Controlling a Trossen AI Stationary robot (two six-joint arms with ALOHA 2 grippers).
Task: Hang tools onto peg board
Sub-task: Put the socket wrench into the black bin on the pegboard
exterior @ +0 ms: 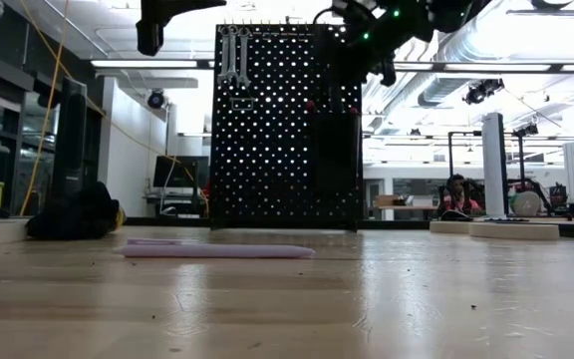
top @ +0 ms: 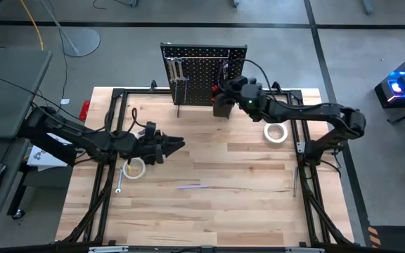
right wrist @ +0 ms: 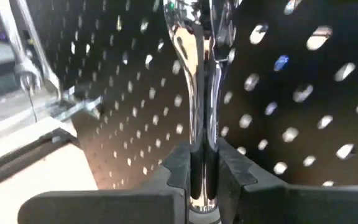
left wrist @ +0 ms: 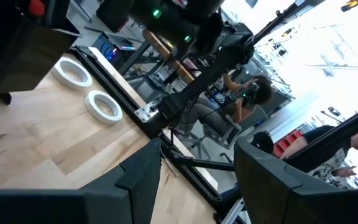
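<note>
The black peg board [top: 202, 67] stands upright at the table's far edge, with silver wrenches [top: 178, 76] hanging from hooks on its left part. My right gripper [top: 223, 90] is up against the board's front, shut on a shiny silver tool [right wrist: 194, 93]. My left gripper [top: 176, 145] hovers open and empty over the table's left middle. A white tape roll [top: 133, 169] and a silver wrench [top: 118, 185] lie on the table below it. Another white tape roll [top: 275, 132] lies at the right. A slim tool [top: 192, 187] lies in the middle. My right gripper pinches the silver tool's shaft [right wrist: 197, 163] between its two fingers. The tool runs up from the fingertips along the peg board's face, across the fingers. It is lifted clear of the table. Its far end is out of the picture.
A black metal frame [top: 111, 126] runs around the wooden tabletop. Two white tape rolls [left wrist: 102, 104] show by the right rail in the left wrist view. A person sits beyond the table [left wrist: 247, 99].
</note>
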